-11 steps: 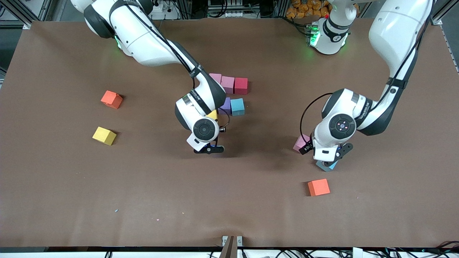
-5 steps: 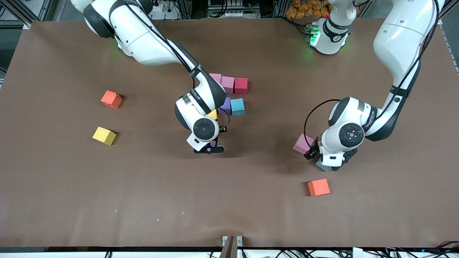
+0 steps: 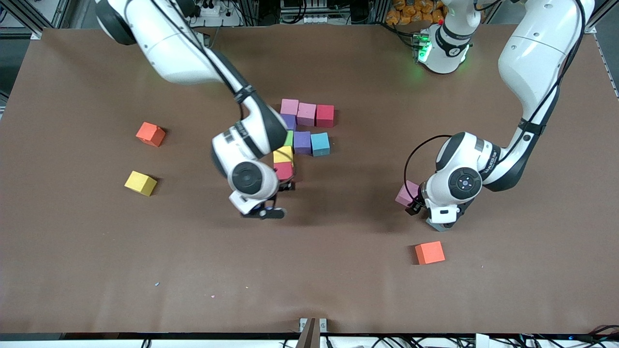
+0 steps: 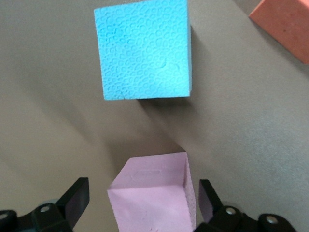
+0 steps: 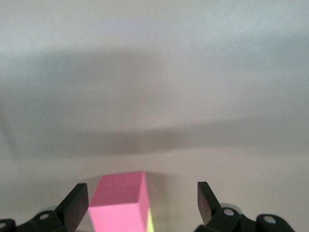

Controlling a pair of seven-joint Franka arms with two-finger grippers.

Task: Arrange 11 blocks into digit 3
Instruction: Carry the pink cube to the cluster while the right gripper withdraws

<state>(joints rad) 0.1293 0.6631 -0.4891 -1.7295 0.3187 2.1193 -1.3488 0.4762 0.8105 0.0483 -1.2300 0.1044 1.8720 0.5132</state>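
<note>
**Brown worktop, cluttered edges**

I see a matte brown worktop (image 3: 96, 270) filling most of the front view. Along the top edge sit aluminium frame rails (image 3: 38, 14), cables and power strips (image 3: 300, 9). A small metal bracket (image 3: 312, 326) marks the bottom centre edge. Light is even, shadows soft.

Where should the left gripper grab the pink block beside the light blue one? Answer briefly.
Two opposite side faces of the pink block, from straight above: it sits flat, the open left gripper brackets those faces, and the light blue block stands apart.
</note>
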